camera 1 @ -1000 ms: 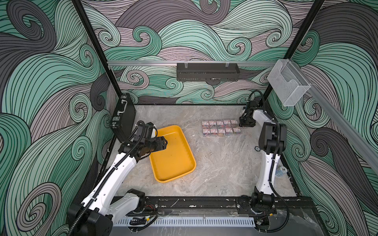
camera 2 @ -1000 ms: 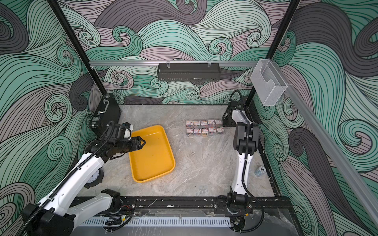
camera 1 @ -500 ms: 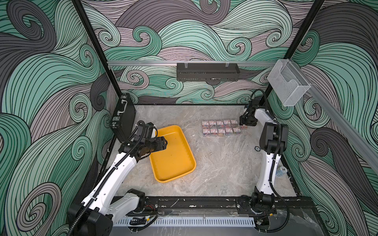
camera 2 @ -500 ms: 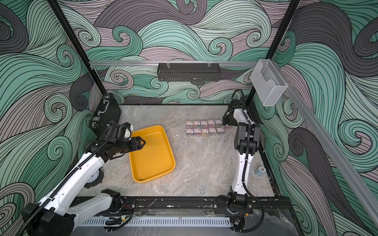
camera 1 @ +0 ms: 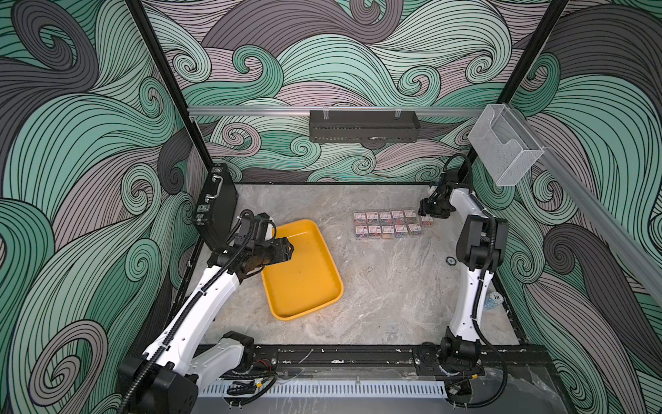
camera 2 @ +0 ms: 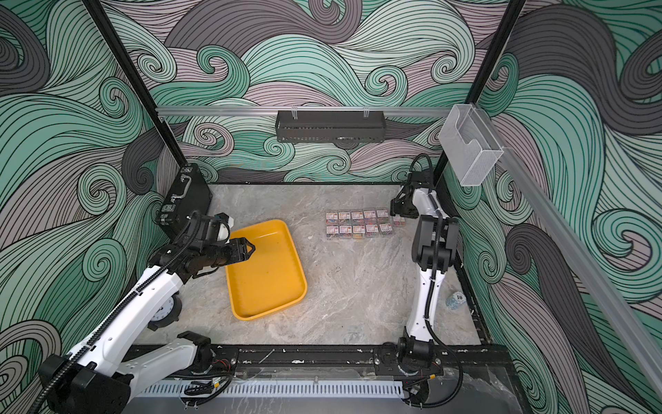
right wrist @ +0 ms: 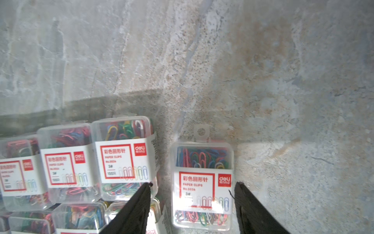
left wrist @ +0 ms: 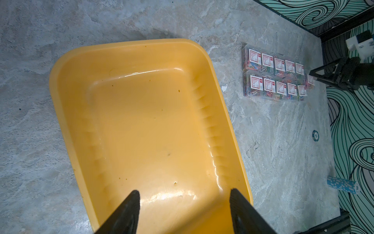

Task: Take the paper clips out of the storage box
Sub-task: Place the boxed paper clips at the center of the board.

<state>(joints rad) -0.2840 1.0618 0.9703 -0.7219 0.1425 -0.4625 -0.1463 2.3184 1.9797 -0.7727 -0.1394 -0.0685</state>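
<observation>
Reading the right wrist view first, we find the labels of the paper clips (right wrist: 125,160). They are white with a red frame, a red "deli" square, Chinese characters, "PAPER CLIPS", "No.0024" and "3#". A single box (right wrist: 202,162) lies on the table (right wrist: 263,81), a little apart from the others. The right gripper (right wrist: 194,184) stands around it with jaws parted. A gap shows at one finger, so this box is released, not pinched.

In the left wrist view the left gripper (left wrist: 184,191) hangs over one end of the storage box (left wrist: 151,121). Its fingers are wide apart and hold nothing; they do not touch the rim. The yellow floor of the storage box shows bare, with some small dark specks. Beyond it the paper clips (left wrist: 277,75) lie on the table in two rows of five, labels up.

In both top views the storage box (camera 1: 304,279) (camera 2: 268,276) lies near the left arm. The paper clips (camera 1: 388,224) (camera 2: 358,224) are outside it and well apart from it, beside the right gripper (camera 1: 428,213). A chip stack (camera 2: 456,299) near the right arm is marked "10".
</observation>
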